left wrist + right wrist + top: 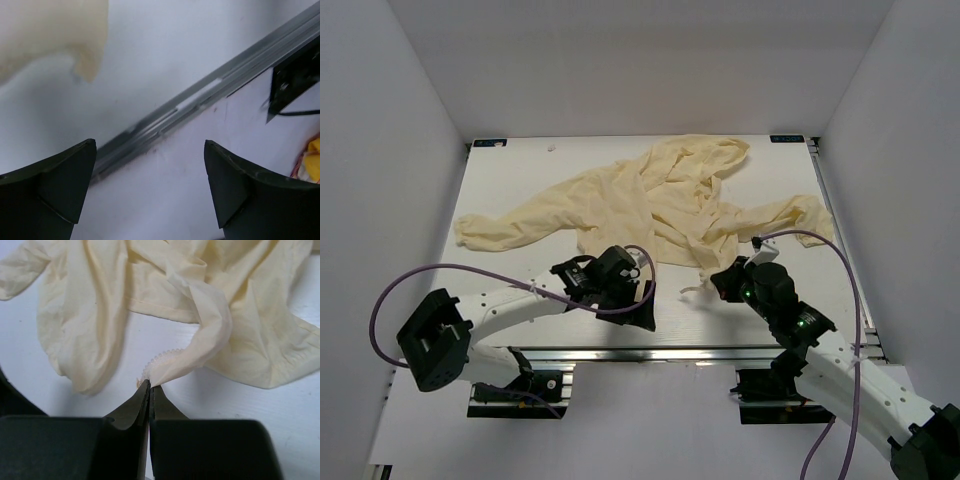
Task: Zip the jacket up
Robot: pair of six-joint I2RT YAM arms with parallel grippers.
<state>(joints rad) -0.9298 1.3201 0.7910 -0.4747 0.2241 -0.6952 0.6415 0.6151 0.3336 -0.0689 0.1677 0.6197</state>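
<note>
The cream jacket lies spread and crumpled on the white table, hood at the back, one sleeve stretched to the left. My right gripper is shut on the bottom end of the jacket's zipper edge, whose white teeth show just beyond the fingertips; in the top view it sits at the jacket's near hem. My left gripper is open and empty, above bare table near the front rail; in the top view it is just below the hem. A jacket corner shows at the upper left.
The table's metal front rail runs diagonally under the left gripper. Purple cables loop from both arms. White walls enclose the table on three sides.
</note>
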